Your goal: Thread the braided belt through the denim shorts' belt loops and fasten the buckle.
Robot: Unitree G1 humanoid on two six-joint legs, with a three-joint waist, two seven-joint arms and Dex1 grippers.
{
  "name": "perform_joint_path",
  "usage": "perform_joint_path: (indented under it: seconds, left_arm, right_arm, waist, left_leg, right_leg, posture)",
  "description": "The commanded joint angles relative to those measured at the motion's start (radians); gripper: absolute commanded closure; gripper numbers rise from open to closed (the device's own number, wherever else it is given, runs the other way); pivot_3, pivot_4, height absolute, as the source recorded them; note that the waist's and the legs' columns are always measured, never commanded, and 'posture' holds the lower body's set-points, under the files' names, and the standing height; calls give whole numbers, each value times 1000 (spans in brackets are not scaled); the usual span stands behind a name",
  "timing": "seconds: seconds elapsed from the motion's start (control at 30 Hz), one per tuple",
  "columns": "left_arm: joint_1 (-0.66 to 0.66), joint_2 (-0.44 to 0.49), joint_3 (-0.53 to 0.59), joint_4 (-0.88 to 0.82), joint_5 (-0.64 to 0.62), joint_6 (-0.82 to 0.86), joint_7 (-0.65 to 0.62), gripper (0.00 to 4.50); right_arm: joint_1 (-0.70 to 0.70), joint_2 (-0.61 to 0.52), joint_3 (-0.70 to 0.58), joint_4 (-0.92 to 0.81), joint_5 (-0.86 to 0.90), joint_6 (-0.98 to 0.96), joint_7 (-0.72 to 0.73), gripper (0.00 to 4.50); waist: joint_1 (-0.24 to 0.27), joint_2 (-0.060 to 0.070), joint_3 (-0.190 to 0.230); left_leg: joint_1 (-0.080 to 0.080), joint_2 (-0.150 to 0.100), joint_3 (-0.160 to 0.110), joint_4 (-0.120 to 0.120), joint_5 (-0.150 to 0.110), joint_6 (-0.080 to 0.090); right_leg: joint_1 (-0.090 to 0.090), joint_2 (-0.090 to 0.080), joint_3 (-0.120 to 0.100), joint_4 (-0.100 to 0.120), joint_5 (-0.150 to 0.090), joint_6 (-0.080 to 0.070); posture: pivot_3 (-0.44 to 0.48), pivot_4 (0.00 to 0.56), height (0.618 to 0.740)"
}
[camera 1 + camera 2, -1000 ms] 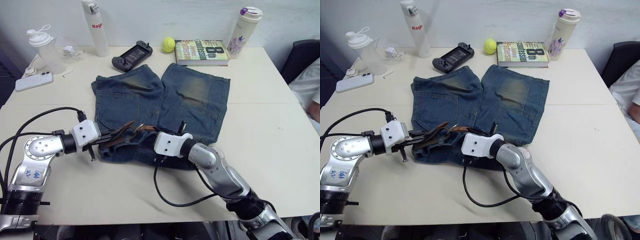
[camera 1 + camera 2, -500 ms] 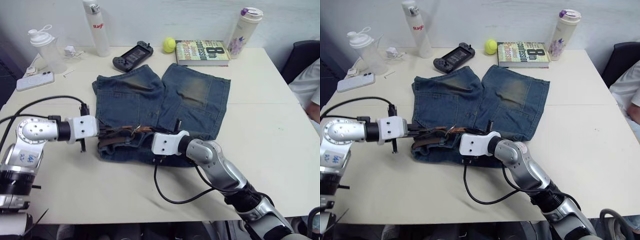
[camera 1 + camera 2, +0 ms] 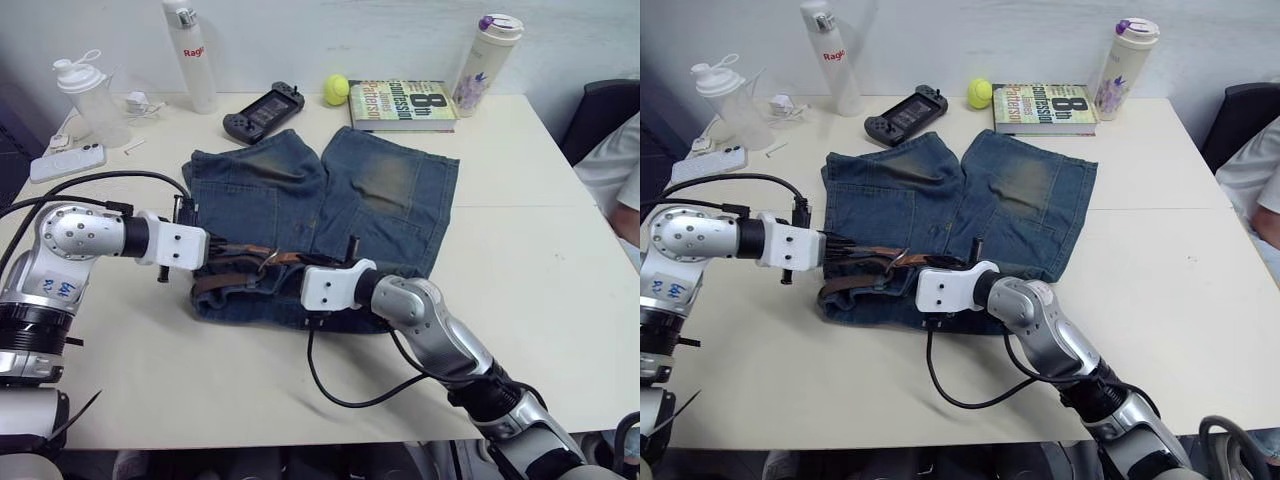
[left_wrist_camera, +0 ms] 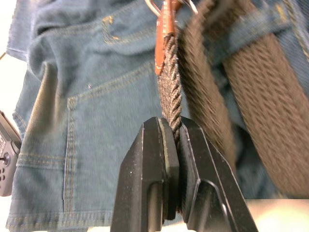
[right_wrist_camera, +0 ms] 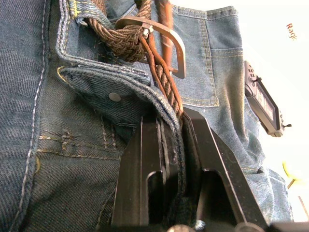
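The denim shorts (image 3: 320, 215) lie flat in the middle of the table, waistband toward me. The braided belt (image 3: 240, 256) runs along the waistband's left half, and its silver buckle (image 5: 176, 48) rests near the middle. My left gripper (image 4: 173, 130) is shut on a braided strand of the belt (image 4: 169, 82), just short of its tan leather end. A belt loop (image 4: 256, 26) crosses the wider run of belt beside it. My right gripper (image 5: 170, 121) is shut on the waistband edge (image 5: 120, 77) below the buckle, with a thin belt strand running in between the fingers.
Along the far edge stand a shaker cup (image 3: 90, 95), a white bottle (image 3: 190, 55), a game controller (image 3: 262, 110), a tennis ball (image 3: 335, 90), a book (image 3: 405, 105) and a tumbler (image 3: 485, 50). A phone (image 3: 65, 162) lies far left. A person (image 3: 620, 170) sits at the right edge.
My left gripper has swung away from me onto the shorts' left side, still holding the belt strand. The right gripper has stayed at the waistband.
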Motion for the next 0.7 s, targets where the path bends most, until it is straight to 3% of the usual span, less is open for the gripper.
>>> perform_joint_path:
  seconds: [0.03, 0.7]
  left_arm:
    - [-27, 19, 5, -10, -2, -18, -11, 4500]
    - [-89, -44, -52, -26, -6, -32, -32, 4500]
  right_arm:
    - [-20, 12, -6, -20, -5, -19, 3, 4441]
    - [-30, 32, 2, -12, -23, -18, 12, 4441]
  waist:
    - [1, 0, 0]
    - [0, 0, 0]
  left_leg:
    - [0, 0, 0, 0, 0, 0]
    - [0, 0, 0, 2, 0, 1]
  right_leg:
    - [0, 0, 0, 0, 0, 0]
    - [1, 0, 0, 1, 0, 0]
  posture:
    - [0, 150, 740]
    - [0, 150, 740]
